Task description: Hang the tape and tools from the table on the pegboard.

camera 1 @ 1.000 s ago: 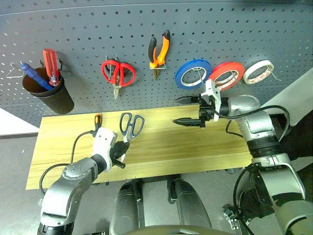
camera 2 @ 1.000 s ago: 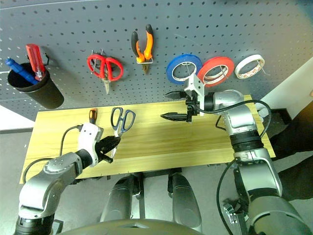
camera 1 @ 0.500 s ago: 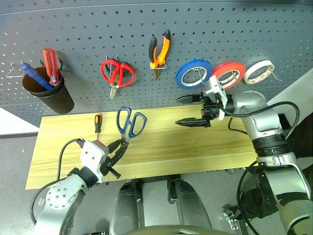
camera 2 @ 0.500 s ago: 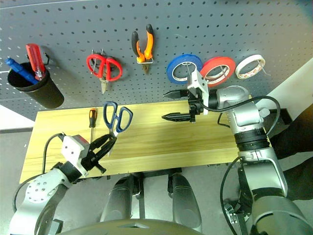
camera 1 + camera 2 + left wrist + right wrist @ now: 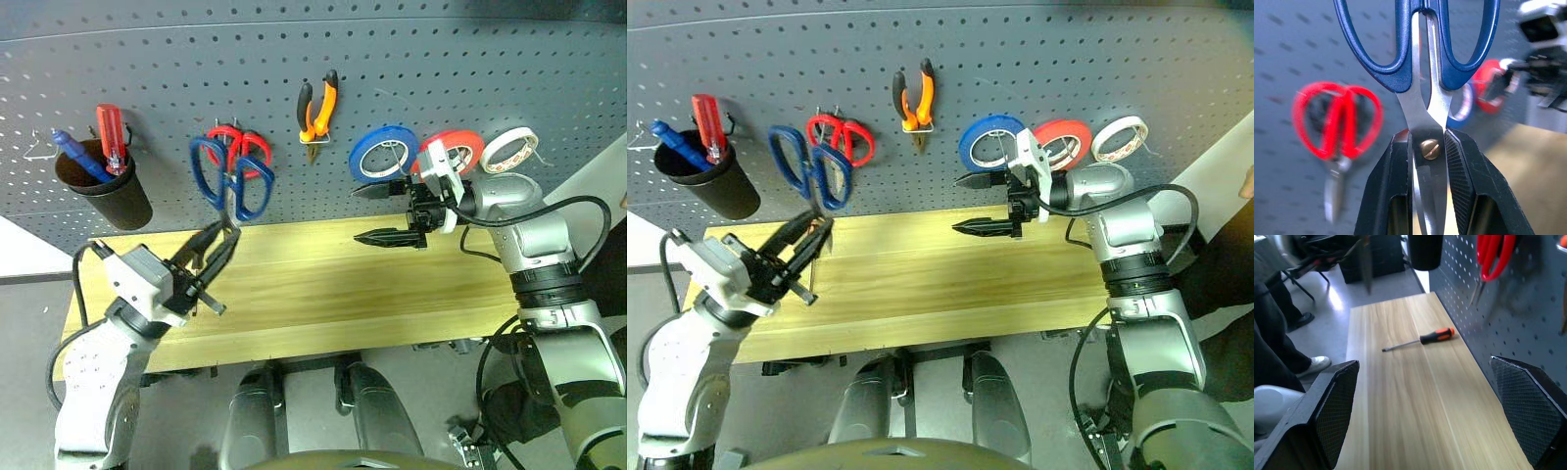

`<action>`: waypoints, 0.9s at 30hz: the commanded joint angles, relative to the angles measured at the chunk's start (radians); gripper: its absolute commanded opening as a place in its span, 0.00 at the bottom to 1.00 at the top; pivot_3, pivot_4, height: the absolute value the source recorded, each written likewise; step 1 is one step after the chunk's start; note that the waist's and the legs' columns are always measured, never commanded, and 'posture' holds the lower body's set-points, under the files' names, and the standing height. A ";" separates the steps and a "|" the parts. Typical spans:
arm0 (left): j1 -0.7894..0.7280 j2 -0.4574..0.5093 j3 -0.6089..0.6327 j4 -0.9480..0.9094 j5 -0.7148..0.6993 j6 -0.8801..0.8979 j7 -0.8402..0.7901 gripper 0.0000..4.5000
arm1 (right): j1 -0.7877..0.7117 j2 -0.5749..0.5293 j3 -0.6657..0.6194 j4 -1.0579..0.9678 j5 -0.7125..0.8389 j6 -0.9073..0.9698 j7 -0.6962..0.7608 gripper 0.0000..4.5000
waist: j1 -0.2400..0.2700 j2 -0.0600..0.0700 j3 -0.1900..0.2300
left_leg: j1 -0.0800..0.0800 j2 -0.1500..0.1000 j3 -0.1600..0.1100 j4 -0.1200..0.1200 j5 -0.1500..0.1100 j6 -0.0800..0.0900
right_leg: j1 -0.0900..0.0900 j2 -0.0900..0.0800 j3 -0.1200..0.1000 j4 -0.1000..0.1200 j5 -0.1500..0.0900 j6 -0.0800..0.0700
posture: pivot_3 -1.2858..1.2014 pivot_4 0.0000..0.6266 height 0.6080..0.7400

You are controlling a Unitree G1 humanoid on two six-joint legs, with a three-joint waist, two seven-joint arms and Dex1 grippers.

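Observation:
My left gripper (image 5: 220, 240) is shut on the blades of the blue-handled scissors (image 5: 232, 181), just at the pivot screw (image 5: 1430, 149). It holds them handles-up in front of the pegboard (image 5: 490, 59), beside the red scissors. The orange-and-black pliers (image 5: 318, 106) and the red tape (image 5: 453, 152) hang on the board. My right gripper (image 5: 358, 213) stands open above the table (image 5: 323, 284), below the blue roll, nothing between its fingers. The orange-handled screwdriver (image 5: 1418, 339) lies on the table near the board.
A black cup (image 5: 106, 191) with a red screwdriver and a blue pen hangs at the board's left. Red scissors (image 5: 240, 147), a blue roll (image 5: 382, 152) and a white roll (image 5: 509, 149) hang there too. A person's legs (image 5: 1273, 347) stand beyond the table's end.
My left gripper has lifted the scissors off the table and tipped them handles-up against the pegboard. The right gripper has stayed open, nearly in place.

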State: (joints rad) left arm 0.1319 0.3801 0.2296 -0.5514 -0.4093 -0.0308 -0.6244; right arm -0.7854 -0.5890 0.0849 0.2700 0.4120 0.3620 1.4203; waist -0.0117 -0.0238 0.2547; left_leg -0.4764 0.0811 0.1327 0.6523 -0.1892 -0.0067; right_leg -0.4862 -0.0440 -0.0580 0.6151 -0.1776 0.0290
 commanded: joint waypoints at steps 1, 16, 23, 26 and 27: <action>-0.020 -0.006 0.013 0.000 -0.005 -0.026 0.027 0.15 | -0.021 -0.008 -0.065 -0.047 0.066 0.021 0.006 1.00 | -0.001 0.000 -0.005 | 0.000 0.000 0.000 0.000 0.000 0.000 | 0.001 0.000 0.000 0.000 0.000 0.000 | 0.52 0.25 1.00; -0.244 -0.058 -0.064 0.168 0.063 0.007 0.160 0.15 | -0.035 -0.048 -0.125 -0.199 0.167 0.099 -0.026 1.00 | -0.004 0.000 -0.026 | 0.013 0.000 0.001 0.000 -0.001 -0.002 | 0.013 0.000 0.000 -0.001 0.001 0.000 | 0.51 0.22 1.00; -0.184 -0.066 -0.081 0.168 0.082 0.008 0.162 0.15 | -0.011 -0.075 -0.115 -0.211 0.151 0.086 -0.031 1.00 | -0.007 0.001 -0.033 | 0.013 0.000 0.001 0.000 -0.001 -0.002 | 0.013 0.000 0.001 0.000 0.001 0.000 | 0.50 0.23 1.00; -0.165 -0.066 -0.076 0.155 0.083 0.031 0.181 0.15 | -0.003 -0.080 -0.111 -0.212 0.149 0.084 -0.033 1.00 | -0.007 0.001 -0.034 | 0.014 0.000 0.001 0.000 -0.001 -0.002 | 0.013 0.000 0.001 0.000 0.002 -0.001 | 0.50 0.23 1.00; -0.153 -0.070 -0.075 0.149 0.084 0.046 0.195 0.15 | -0.002 -0.080 -0.110 -0.211 0.148 0.084 -0.032 1.00 | -0.007 0.001 -0.034 | 0.014 0.000 0.001 0.000 -0.001 -0.002 | 0.013 0.000 0.001 0.000 0.002 -0.001 | 0.50 0.23 1.00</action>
State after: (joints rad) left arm -0.0348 0.3122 0.1393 -0.3591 -0.3261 0.0053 -0.4501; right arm -0.7834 -0.6503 -0.0076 0.0919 0.5546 0.4567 1.3880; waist -0.0189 -0.0228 0.2202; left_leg -0.4623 0.0816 0.1335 0.6522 -0.1906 -0.0089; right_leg -0.4727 -0.0440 -0.0573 0.6153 -0.1755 0.0273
